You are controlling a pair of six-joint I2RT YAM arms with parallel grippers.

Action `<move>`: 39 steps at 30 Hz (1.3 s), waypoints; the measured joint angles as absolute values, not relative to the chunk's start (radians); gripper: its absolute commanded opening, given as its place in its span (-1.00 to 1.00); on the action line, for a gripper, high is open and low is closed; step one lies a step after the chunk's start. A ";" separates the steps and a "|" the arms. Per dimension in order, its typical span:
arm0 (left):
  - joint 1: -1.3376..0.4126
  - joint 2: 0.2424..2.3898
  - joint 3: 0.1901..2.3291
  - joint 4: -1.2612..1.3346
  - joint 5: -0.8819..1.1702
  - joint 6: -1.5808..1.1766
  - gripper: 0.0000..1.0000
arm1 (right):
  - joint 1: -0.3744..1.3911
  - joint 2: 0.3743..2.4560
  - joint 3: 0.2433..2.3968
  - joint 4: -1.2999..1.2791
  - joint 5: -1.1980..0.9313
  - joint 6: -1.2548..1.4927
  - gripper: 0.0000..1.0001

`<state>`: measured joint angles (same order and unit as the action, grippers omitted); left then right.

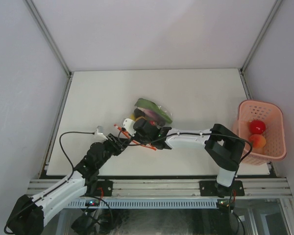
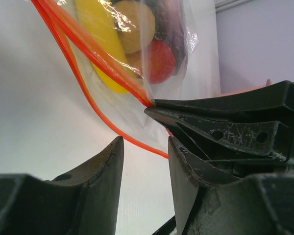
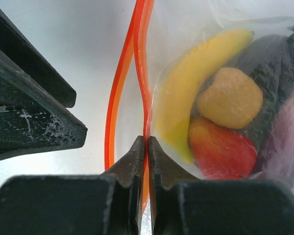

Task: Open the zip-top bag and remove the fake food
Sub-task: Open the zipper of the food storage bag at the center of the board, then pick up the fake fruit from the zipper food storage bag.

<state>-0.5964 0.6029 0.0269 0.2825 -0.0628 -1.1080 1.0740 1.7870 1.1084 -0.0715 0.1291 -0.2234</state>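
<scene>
The clear zip-top bag [image 1: 152, 113] lies mid-table, its orange zip strip [image 3: 139, 58] facing the arms. The two strip halves stand apart, so the mouth is partly open. Inside is the fake food: a yellow banana [image 3: 186, 98], a tan round piece [image 3: 230, 98], a red piece [image 3: 220, 152] and a dark purple one [image 3: 274, 63]. My right gripper [image 3: 147, 139] [image 1: 139, 128] is shut on the upper strip half. My left gripper [image 2: 145, 141] [image 1: 125, 139] is open, the lower strip half [image 2: 93, 105] running just past its fingertips, nothing between them.
A pink perforated basket [image 1: 279, 117] stands at the table's right edge with a red round fruit [image 1: 257, 126] and an orange one [image 1: 257, 140] in it. The two grippers are close together at the bag's mouth; the right gripper's fingers [image 2: 225, 117] fill the right of the left wrist view.
</scene>
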 measured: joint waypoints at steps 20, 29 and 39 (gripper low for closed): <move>-0.596 0.826 0.027 0.463 -0.026 -1.112 -0.03 | 1.028 1.660 1.110 -0.089 -0.070 -0.132 -1.00; -0.596 0.998 0.115 0.450 -0.083 -1.106 0.08 | 1.023 1.657 1.110 -0.106 -0.120 -0.111 -1.00; -0.622 1.181 0.269 0.318 -0.202 -1.146 0.14 | 1.021 1.656 1.110 -0.108 -0.139 -0.100 -1.00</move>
